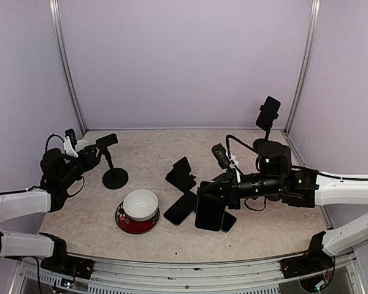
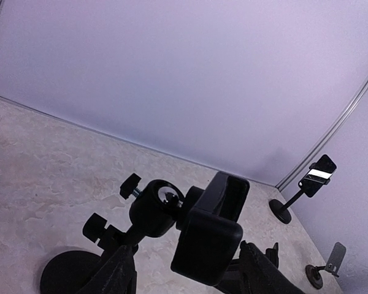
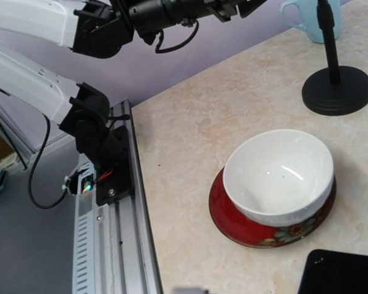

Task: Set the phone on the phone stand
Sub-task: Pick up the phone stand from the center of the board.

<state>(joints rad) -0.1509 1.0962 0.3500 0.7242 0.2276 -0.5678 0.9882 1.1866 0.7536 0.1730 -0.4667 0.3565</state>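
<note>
A black phone stand has a round base (image 1: 115, 178) and a clamp head (image 1: 107, 141) at the left of the table. In the left wrist view the clamp head (image 2: 211, 233) fills the middle. My left gripper (image 1: 89, 152) is open, and its fingers (image 2: 119, 269) stand on either side of the clamp head without pinching it. My right gripper (image 1: 210, 191) is shut on the top edge of a black phone (image 1: 208, 213), held tilted well above the table at centre right. Only a corner of another phone (image 3: 340, 272) shows in the right wrist view, and the fingers are out of frame.
A white bowl (image 1: 140, 205) on a red plate (image 3: 233, 220) sits between the stand and the phone. Two more dark phones (image 1: 181, 208) (image 1: 229, 221) lie flat. A small wedge stand (image 1: 182, 173) is mid-table. A tall stand holding a phone (image 1: 268, 113) is back right.
</note>
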